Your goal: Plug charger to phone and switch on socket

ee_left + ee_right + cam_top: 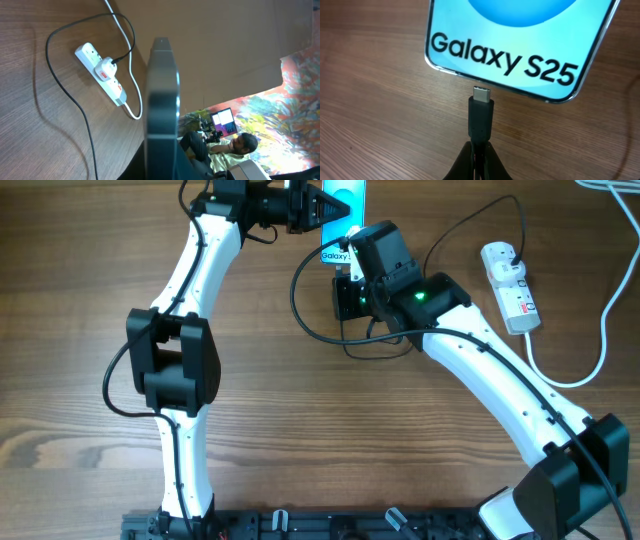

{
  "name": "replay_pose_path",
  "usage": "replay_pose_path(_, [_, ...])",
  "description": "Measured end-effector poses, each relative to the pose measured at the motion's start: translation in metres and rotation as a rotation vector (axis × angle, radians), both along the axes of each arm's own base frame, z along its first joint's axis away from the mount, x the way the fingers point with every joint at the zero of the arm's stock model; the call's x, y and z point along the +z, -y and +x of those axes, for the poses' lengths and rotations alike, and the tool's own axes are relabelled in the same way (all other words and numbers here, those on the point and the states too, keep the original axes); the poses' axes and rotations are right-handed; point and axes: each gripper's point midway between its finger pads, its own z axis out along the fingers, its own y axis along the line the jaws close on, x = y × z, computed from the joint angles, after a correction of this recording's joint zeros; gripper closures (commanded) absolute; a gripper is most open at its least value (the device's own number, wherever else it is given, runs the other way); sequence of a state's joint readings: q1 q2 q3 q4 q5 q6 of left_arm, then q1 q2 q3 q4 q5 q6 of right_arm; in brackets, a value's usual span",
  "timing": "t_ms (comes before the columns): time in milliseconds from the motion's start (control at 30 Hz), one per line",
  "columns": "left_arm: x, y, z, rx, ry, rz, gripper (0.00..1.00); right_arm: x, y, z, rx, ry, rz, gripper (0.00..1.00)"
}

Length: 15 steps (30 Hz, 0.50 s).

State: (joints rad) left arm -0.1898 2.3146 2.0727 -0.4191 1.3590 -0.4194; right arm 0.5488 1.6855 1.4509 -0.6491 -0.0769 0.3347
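My left gripper (335, 210) is shut on the phone (352, 198) at the table's far middle. The left wrist view shows the phone (162, 100) edge-on. In the right wrist view the phone's (520, 40) cyan screen and white "Galaxy S25" strip fill the top. My right gripper (345, 258) (480, 155) is shut on the charger's black connector (482, 112). Its metal tip points at the phone's bottom edge, a small gap short of it. The charger cable (460, 225) runs to a white plug (105, 68) seated in the socket (510, 288) (100, 75) at the far right.
The socket's thick white cord (600, 330) loops along the right edge of the table. Slack black cable (300, 305) loops on the wood below the right gripper. The table's right edge (135, 150) shows in the left wrist view, with a seated person beyond it.
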Motion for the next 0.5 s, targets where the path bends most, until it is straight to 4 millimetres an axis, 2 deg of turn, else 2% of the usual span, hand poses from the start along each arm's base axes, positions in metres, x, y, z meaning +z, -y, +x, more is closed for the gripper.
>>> replay_pose_path(500, [0.0004, -0.0009, 0.0, -0.001, 0.0, -0.002, 0.96, -0.0001, 0.0021, 0.0014, -0.019, 0.001, -0.003, 0.96])
